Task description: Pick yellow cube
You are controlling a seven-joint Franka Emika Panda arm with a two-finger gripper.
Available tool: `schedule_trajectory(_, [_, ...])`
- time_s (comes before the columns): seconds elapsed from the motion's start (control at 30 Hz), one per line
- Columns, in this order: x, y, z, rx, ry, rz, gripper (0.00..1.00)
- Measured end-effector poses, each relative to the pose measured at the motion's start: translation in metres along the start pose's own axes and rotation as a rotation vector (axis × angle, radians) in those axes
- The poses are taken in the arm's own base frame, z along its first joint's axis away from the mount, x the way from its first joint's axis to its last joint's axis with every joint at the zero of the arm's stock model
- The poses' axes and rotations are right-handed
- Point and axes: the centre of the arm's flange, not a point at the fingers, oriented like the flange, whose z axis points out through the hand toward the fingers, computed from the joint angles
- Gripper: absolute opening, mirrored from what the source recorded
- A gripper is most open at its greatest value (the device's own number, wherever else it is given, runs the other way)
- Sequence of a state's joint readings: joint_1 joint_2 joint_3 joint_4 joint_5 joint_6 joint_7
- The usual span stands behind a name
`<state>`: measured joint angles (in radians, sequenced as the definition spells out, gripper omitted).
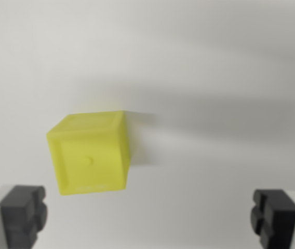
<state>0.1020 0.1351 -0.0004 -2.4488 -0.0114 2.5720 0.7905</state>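
Note:
The yellow cube (pixel 90 153) rests on a plain white surface (pixel 215 62), left of centre in the wrist view and turned slightly so three faces show. My gripper (pixel 147 220) is open, with nothing between its fingers. Its black fingertips sit at the bottom corners, one on the wrist view's left (pixel 24 213) and one on the right (pixel 273 215). The cube lies just beyond the fingertips, closer to the left one, and touches neither. The picture is somewhat blurred.
Soft grey shadows (pixel 204 119) fall across the white surface to the wrist view's right of the cube. Nothing else stands on the surface in this view.

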Motion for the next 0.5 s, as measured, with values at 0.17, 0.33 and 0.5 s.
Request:
schedule_trajectory(0.17, [-0.009,-0.001,0.013,0.002,0.001,-0.014,1.00])
schedule_trajectory(0.33, [-0.018,-0.002,0.025,0.003,0.001,-0.028,1.00])
schedule_trajectory(0.5, [-0.027,-0.003,0.038,0.005,0.002,-0.042,1.00])
